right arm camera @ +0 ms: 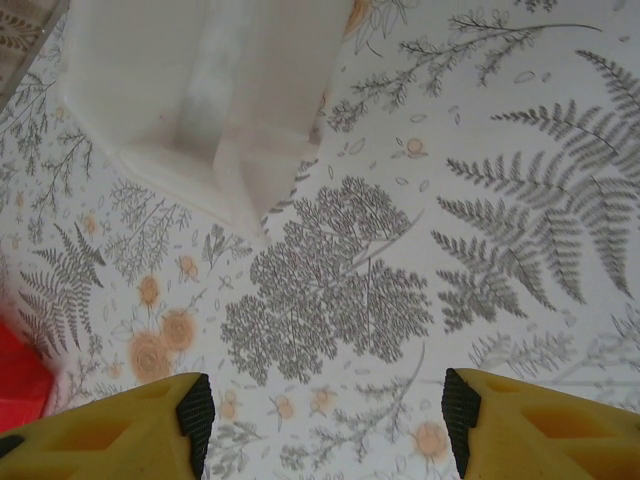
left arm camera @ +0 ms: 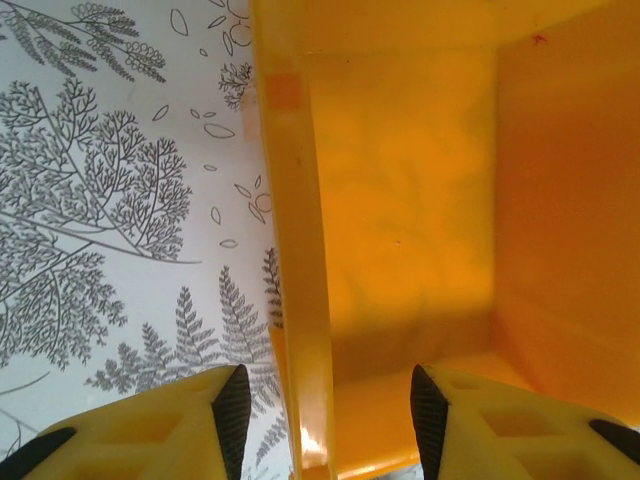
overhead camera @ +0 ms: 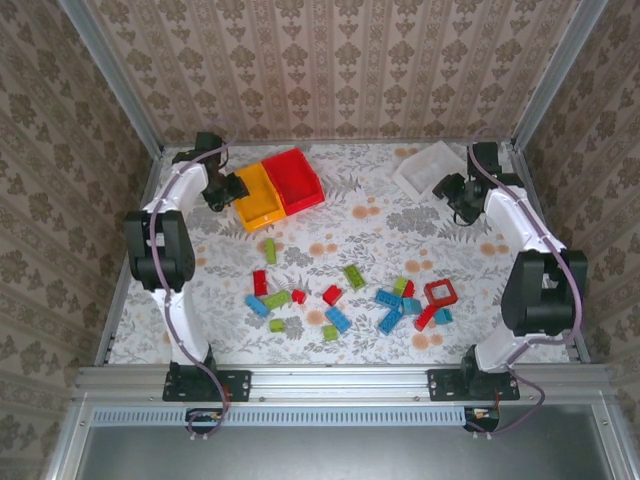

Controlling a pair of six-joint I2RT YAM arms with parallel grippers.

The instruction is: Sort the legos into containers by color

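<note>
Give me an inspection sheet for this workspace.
Surface: floral cloth, flat.
Job's things: legos loose mid-table in red, blue and green; orange-yellow bin, red bin and white bin at the far side, no brick seen inside.
Clutter: nothing seen.
Grippers: left gripper open, straddling the orange-yellow bin's wall; right gripper open over cloth near the white bin.
Cables: a cable on each side, clear of the legos.
Surroundings: patterned walls, metal frame.
</note>
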